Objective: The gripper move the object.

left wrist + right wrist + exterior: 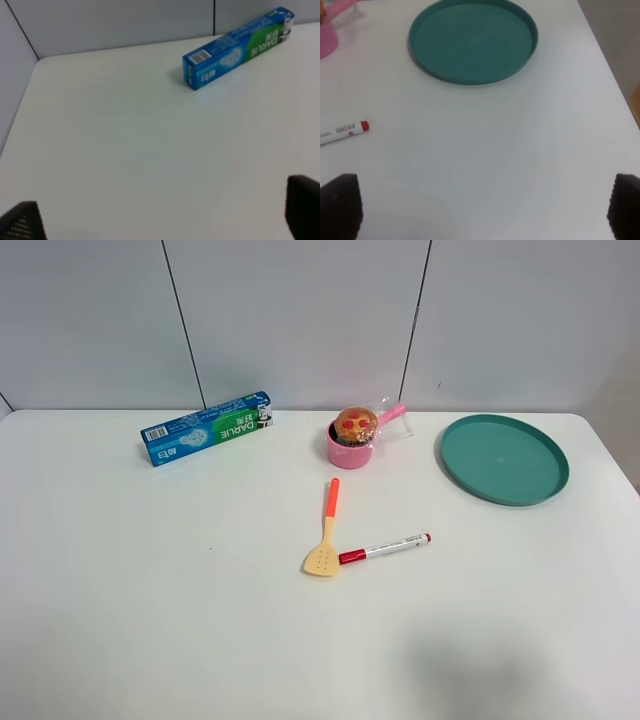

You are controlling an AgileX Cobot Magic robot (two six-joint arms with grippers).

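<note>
The object, a round orange-brown pastry with red spots in a clear wrapper [356, 424], sits in the pink saucepan [350, 449] at the back middle of the table. Neither arm shows in the exterior high view. In the left wrist view my left gripper [162, 220] is open and empty, with only its black fingertips [22, 222] showing above bare table. In the right wrist view my right gripper [482, 207] is open and empty, fingertips [340, 202] wide apart over the table in front of the green plate. The pan's edge [326, 40] shows there.
A blue toothpaste box [207, 428] [237, 46] lies at the back left. A green round plate [503, 458] [472, 39] lies at the right. An orange-handled spatula [326, 531] and a red-capped marker [384, 548] [342, 131] lie mid-table. The table edge runs along the right.
</note>
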